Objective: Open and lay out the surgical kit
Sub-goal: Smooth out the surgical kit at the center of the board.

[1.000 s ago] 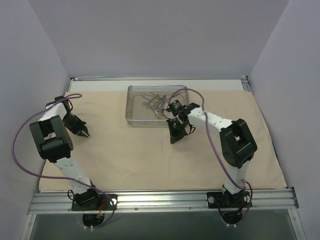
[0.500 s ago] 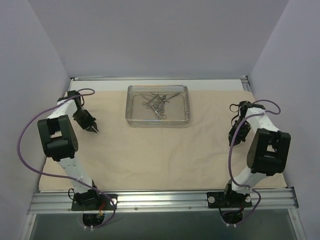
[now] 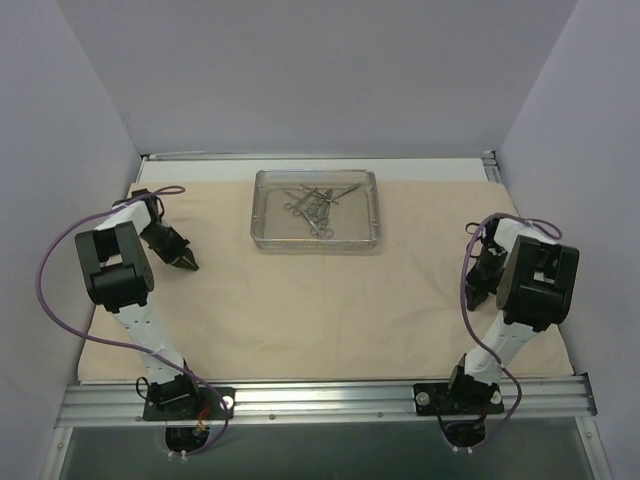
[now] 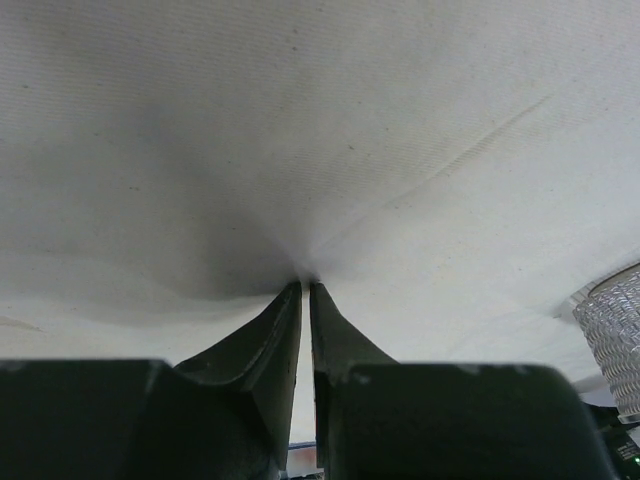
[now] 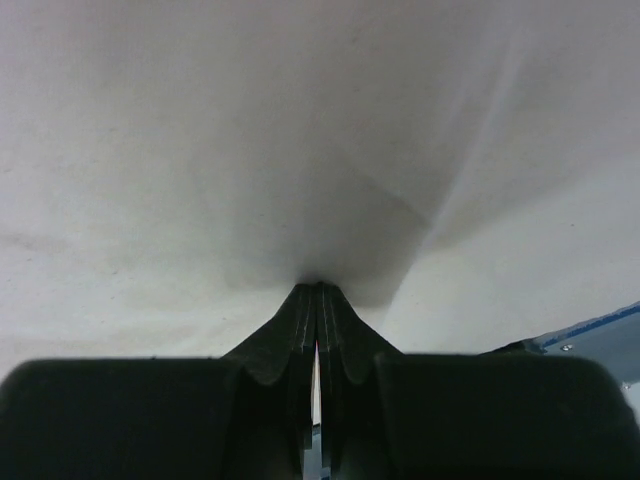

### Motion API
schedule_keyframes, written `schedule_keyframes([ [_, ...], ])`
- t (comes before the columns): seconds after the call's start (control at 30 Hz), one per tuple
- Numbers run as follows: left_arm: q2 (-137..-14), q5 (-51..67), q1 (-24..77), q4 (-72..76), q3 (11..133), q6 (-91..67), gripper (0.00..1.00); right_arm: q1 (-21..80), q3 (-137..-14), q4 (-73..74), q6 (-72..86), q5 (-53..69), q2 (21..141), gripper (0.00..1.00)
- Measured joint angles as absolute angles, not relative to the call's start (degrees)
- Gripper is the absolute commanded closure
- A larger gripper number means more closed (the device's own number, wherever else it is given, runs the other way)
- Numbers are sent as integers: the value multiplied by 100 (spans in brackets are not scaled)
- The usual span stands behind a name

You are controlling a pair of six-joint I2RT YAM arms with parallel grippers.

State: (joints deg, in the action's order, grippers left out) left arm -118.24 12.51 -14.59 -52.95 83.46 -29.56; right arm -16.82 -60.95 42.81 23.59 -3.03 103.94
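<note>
The beige cloth wrap [image 3: 300, 310] lies spread flat over the table. The silver wire-mesh tray [image 3: 262, 240] stands on it at the back middle, with several thin steel scissors and forceps [image 3: 315, 205] piled inside. My left gripper [image 3: 188, 264] is down on the cloth at the left. In the left wrist view its jaws [image 4: 305, 283] are almost together, and creases in the cloth [image 4: 300, 120] run into the tips. My right gripper [image 3: 477, 297] is low on the cloth at the right. It [image 5: 319, 286] is shut, tips pressed on the cloth [image 5: 250, 130].
A corner of the mesh tray [image 4: 615, 340] shows at the right edge of the left wrist view. A metal rail [image 3: 320, 400] runs along the near table edge. Grey walls close in on the left, back and right. Purple cables loop off both arms.
My right arm has swung from the tray's near right corner out to the cloth's right side. My left gripper shifted slightly right and toward the back. Tray and instruments stayed put.
</note>
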Motion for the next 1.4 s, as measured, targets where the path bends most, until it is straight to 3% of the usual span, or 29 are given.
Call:
schedule_keyframes([
  [0.43,-11780,1253,-1623,-5295,8342,-2932,80,-1929,-7218,4565,2158,-565,10427,100],
  [1.03,-11915,1205,-1723,-5306,8536,-2932,80,-2171,-7616,4254,1798,-1096,11362,100],
  [1.2,-11832,1212,-1706,-5277,8536,-2904,61,-1796,-8538,4285,1793,-1026,11424,100],
  [1.3,-11627,1201,-1667,-5271,8536,-2805,51,-1190,-9430,4263,1793,-989,11419,94],
  [1.37,-11419,1205,-1616,-5260,8536,-2705,43,-814,-9810,4169,1804,-961,11375,82],
  [1.4,-11299,1216,-1581,-5256,8538,-2646,38,-596,-9937,4110,1793,-941,11323,65],
])
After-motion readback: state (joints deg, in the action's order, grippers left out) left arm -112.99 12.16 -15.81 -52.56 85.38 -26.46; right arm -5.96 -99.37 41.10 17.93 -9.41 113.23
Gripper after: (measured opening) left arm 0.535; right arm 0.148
